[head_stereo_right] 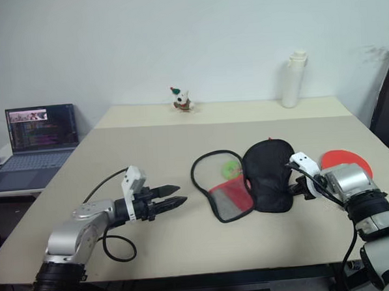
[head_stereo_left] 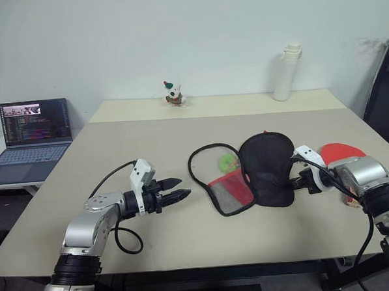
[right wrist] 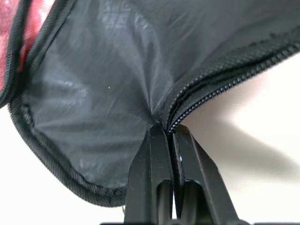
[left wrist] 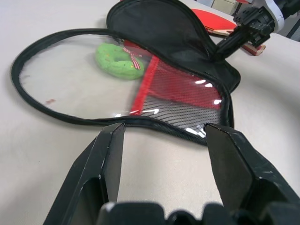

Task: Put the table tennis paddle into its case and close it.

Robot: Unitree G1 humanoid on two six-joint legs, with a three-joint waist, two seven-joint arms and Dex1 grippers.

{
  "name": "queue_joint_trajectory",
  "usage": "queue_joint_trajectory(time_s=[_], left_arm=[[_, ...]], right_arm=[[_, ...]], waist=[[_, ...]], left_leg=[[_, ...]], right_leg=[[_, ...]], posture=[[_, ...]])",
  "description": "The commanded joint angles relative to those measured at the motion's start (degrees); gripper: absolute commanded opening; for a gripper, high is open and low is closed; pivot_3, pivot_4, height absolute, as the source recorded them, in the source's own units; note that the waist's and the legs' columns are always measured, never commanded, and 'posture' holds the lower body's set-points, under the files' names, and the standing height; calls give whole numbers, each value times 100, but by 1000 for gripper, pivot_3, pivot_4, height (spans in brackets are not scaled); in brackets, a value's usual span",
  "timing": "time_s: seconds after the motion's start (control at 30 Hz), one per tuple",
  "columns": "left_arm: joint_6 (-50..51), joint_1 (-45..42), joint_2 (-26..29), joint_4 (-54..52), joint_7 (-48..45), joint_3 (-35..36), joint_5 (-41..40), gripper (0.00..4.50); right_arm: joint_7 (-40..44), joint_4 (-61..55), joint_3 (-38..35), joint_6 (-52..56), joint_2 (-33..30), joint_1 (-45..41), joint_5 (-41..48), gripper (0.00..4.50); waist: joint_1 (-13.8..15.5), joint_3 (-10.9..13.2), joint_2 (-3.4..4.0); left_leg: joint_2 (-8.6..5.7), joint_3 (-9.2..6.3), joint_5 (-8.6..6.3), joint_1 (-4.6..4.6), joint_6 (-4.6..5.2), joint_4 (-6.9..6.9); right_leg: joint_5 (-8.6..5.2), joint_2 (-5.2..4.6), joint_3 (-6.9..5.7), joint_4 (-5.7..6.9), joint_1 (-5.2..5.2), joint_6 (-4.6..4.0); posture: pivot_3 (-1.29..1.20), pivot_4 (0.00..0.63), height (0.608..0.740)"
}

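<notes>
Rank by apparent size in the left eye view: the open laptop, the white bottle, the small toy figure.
1. Open dark laptop, largest.
2. Tall white plastic bottle.
3. Small white toy figure with a green hat, smallest.
The laptop sits nearer the camera, which enlarges it.

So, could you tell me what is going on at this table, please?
The right pincer is shut on the zipper edge of the case, which lies unzipped and spread open on the table. The left pincer hovers open beside it. The table tennis paddle lies outside the case.
</notes>
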Motion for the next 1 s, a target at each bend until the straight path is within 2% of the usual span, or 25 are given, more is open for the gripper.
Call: queue_joint_trajectory(time_s=[0.03, 0.1, 0.2, 0.5, 0.6, 0.73, 0.9, 1.0], left_arm=[[-82, -119, -15, -153, -20, -33, -16, 2935], [-92, -145, -23, -128, -34, -43, -4, 2935], [-107, -172, -38, -105, -48, -65, 6, 2935], [-104, -163, -41, -140, -73, -90, -13, 2935], [-108, -181, 40, -173, -181, -33, -71, 2935], [-120, -287, 163, -288, -444, 0, -187, 2935], [-213, -656, 248, -478, -790, -123, -208, 2935], [-378, -1004, 229, -470, -975, -303, -80, 2935]], right_arm=[[-18, 8, -307, -94, -73, -117, -113, 48], [-79, -36, -400, -60, -70, -75, -128, 48], [-316, -5, -613, -152, -43, -12, -198, 655], [-750, -219, -1426, -58, -111, 89, -45, 3838], [-1142, -673, -2258, 155, -158, 262, 250, 3838], [-1652, -1278, -2795, 228, -125, 799, 254, 4431], [-2572, -2019, -3397, 187, 111, 1511, 139, 4431], [-3102, -2090, -3692, 122, 302, 1867, 52, 4431]], waist=[[1, 0, 0], [3, 1, 1], [3, 1, 2], [4, 2, 3], [9, 3, 4], [12, 3, 4], [14, 5, 5], [17, 4, 5]], left_leg=[[0, 0, 0, 0, 0, 0], [0, 1, 0, 0, 0, 0], [-1, 0, 0, 0, 0, 0], [-1, 2, 0, 1, 0, 0], [-1, 0, 0, -1, 0, 0], [-1, -1, 0, -1, 0, 0], [-4, 1, 0, -1, -1, 1], [-13, 6, 1, 2, -1, 3]], right_leg=[[0, 0, 1, 0, 0, 0], [0, 0, 1, 0, 0, 0], [0, -1, 1, 2, 0, 0], [1, -1, 4, 2, 0, -1], [1, -1, 3, 3, 0, -1], [0, -1, 4, 2, 2, 0], [0, -1, 6, 5, 2, 1], [0, 0, 6, 7, 3, 2]], posture=[[0, 150, 740], [0, 150, 740], [0, 150, 740], [0, 150, 740], [0, 150, 740], [0, 150, 740], [0, 150, 740], [0, 150, 740]])
